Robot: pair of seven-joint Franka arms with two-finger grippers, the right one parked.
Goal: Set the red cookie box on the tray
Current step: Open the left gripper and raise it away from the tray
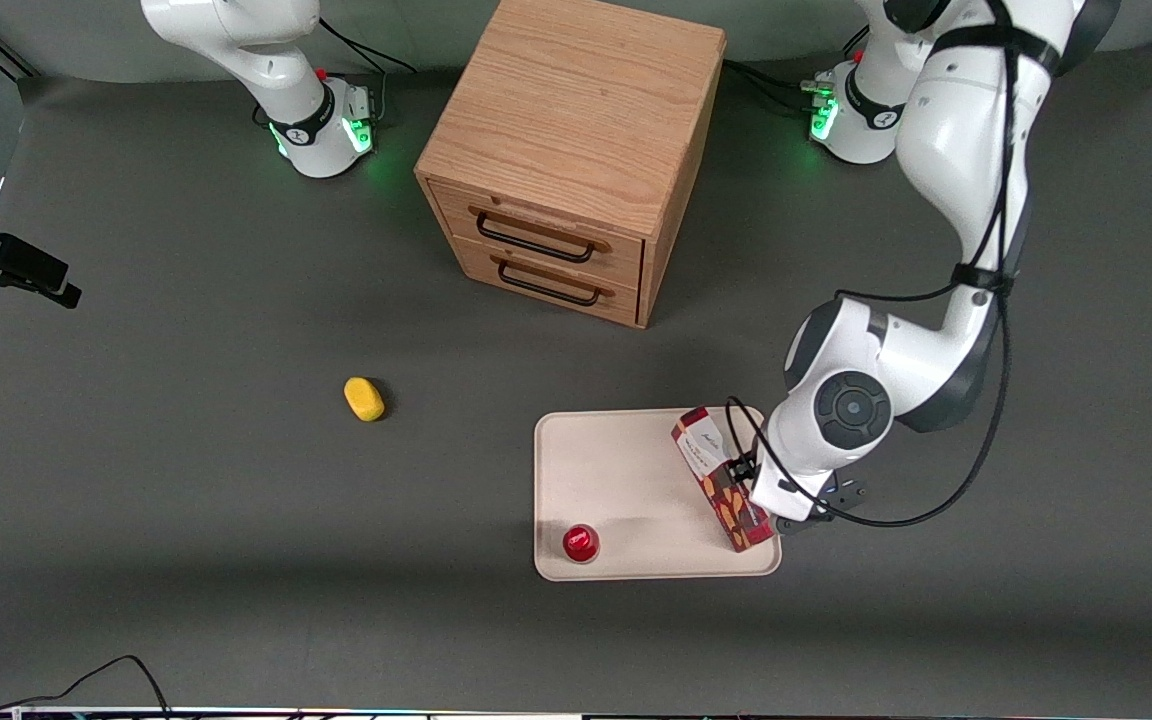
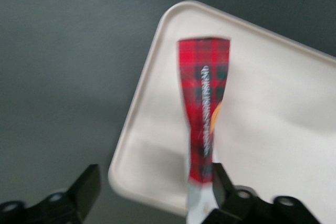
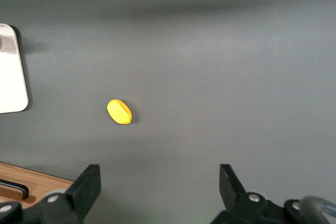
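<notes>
You were looking at a robotics lab, not a home. White arms stood bolted to a dark grey table (image 1: 186,300), green status lights (image 1: 364,135) glowed at their bases, cables (image 1: 976,480) ran loose, and a lone wooden drawer cabinet (image 1: 566,160) served as a prop. The gripper (image 2: 155,174) hung, fingers spread, over the tray (image 1: 616,470).
</notes>
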